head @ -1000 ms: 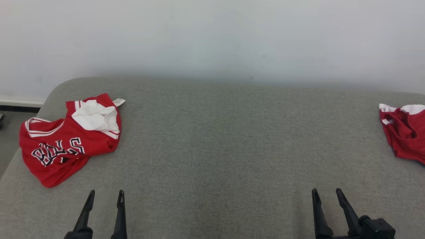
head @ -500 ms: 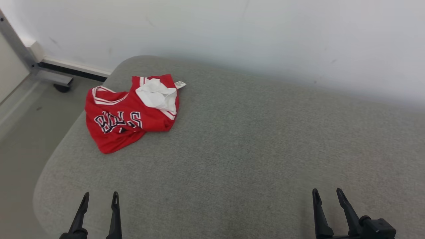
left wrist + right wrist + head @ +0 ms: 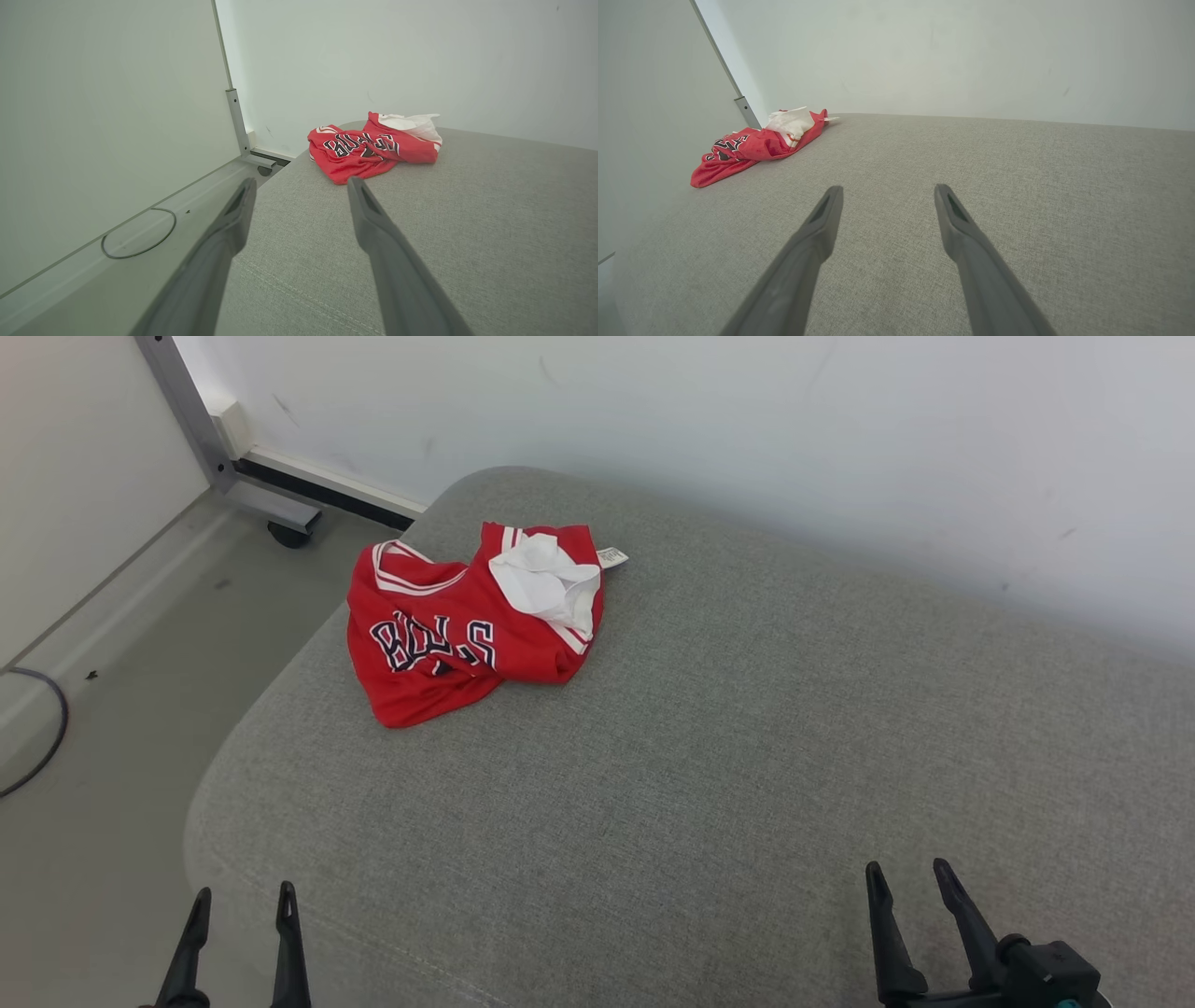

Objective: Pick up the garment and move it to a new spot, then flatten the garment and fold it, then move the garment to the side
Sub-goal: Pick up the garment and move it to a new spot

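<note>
At far left, a dark cable (image 3: pixel 63 717) is lying curved on the floor (image 3: pixel 112 859), and a metal frame leg (image 3: pixel 182 409) on a caster (image 3: pixel 288 533) is standing beside the white wall (image 3: pixel 747 429). We are holding our left gripper (image 3: pixel 244 892) (image 3: pixel 301 182) at the near left corner of the grey fabric worktop (image 3: pixel 747 756), its fingers spread apart and empty; in the left wrist view, one finger is hanging over the floor and the other over the fabric. Farther in, the red garment (image 3: pixel 467 635) (image 3: pixel 373 149) (image 3: pixel 752 147), a jersey with dark lettering and white trim, is lying crumpled near the worktop's far left corner, its white lining turned up and a tag (image 3: pixel 612 557) poking out toward the wall. At near right, we are holding our right gripper (image 3: pixel 906 870) (image 3: pixel 888 188) over bare fabric, fingers likewise apart and empty, well apart from the garment.
</note>
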